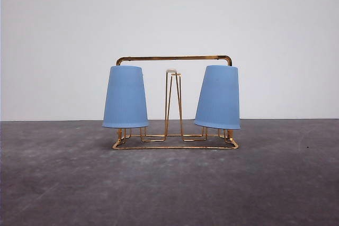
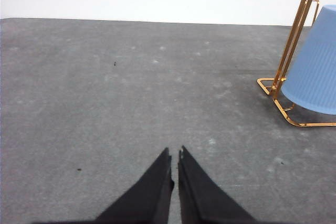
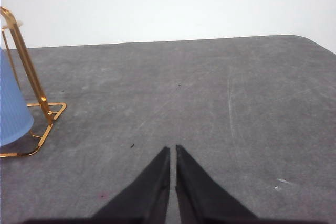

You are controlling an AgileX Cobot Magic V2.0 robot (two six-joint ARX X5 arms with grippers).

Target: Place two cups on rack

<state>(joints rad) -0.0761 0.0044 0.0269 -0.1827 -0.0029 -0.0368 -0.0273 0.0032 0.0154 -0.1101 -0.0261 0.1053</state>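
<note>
A dark grey table (image 1: 53, 183) is being seen stretching across the front view, with a plain white wall (image 1: 53, 35) standing behind it. Near the middle of the table the rack (image 1: 174, 57) is resting on its rectangular wire base, its rounded gold frame arching overhead. Two light-blue cups are being carried upside down on the rack: the left cup (image 1: 125, 97) is sitting nearly upright at the rack's left end, while the right cup (image 1: 218, 98) is being held at a slight tilt at the right end, its rim sloping down toward the outside. Between them, a narrow upright peg loop (image 1: 173, 104) with a white tip is standing bare. In the left wrist view the left gripper (image 2: 175, 153) is being held over bare table, well apart from the rack, with its black fingers (image 2: 157, 187) drawn together so that only a thin slit is showing between them. In the right wrist view the right gripper (image 3: 172, 149) is likewise being held over bare table away from the rack, its fingers pressed almost together and clasping nothing.
</note>
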